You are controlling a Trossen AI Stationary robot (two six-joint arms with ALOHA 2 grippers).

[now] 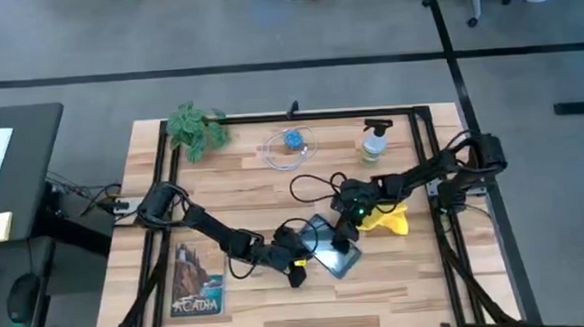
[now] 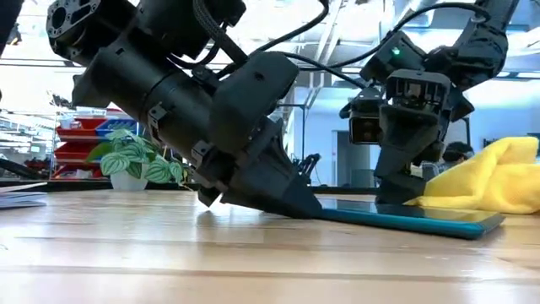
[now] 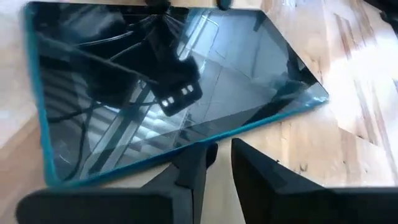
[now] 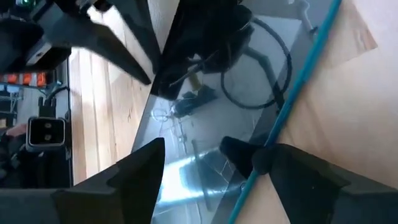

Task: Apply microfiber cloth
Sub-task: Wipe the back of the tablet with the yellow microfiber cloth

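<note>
One microfiber cloth (image 1: 388, 220) lies bunched right of centre, touching the tablet (image 1: 328, 247). We judge it soft, light; pinch a raised fold. Right gripper (image 4: 245, 163) spread over the tablet's edge; left gripper (image 3: 221, 163) nearly closed, empty.

The microfiber cloth (image 1: 388, 219) is bright yellow soft fabric, bunched into a crumpled heap with folds and a pointed corner, not spread flat. It lies on the wooden bench (image 1: 243, 176) at about four o'clock from the bench's middle. From table height the microfiber cloth (image 2: 496, 179) rises as a rumpled mound, its near edge resting against the dark tablet (image 2: 405, 214).
</note>
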